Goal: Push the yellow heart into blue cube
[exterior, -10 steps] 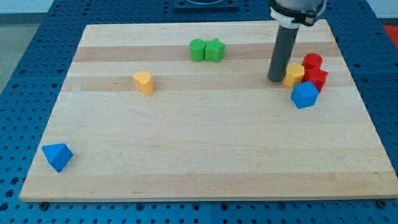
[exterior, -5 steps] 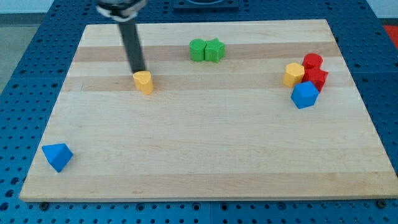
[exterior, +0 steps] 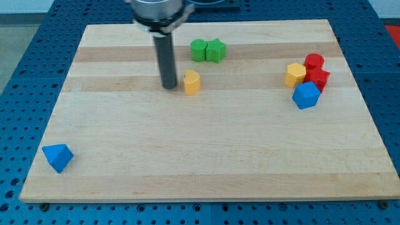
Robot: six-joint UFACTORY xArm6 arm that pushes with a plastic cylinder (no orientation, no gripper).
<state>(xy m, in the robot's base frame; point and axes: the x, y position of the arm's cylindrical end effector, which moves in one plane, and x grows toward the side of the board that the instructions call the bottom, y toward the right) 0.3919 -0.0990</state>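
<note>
The yellow heart [exterior: 192,82] lies on the wooden board [exterior: 206,150], a little left of the board's middle and toward the view's top. My tip [exterior: 169,86] stands just to its left, close beside it or touching. The blue cube [exterior: 306,95] sits near the view's right edge of the board, far to the right of the heart.
A yellow block [exterior: 295,75] and two red blocks [exterior: 315,70] cluster just above the blue cube. Two green blocks [exterior: 208,50] sit side by side above and right of the heart. A blue triangular block [exterior: 57,156] lies at the board's lower left.
My tip swept from the right cluster to the left side of the heart. The heart has slid to the right with my tip behind it.
</note>
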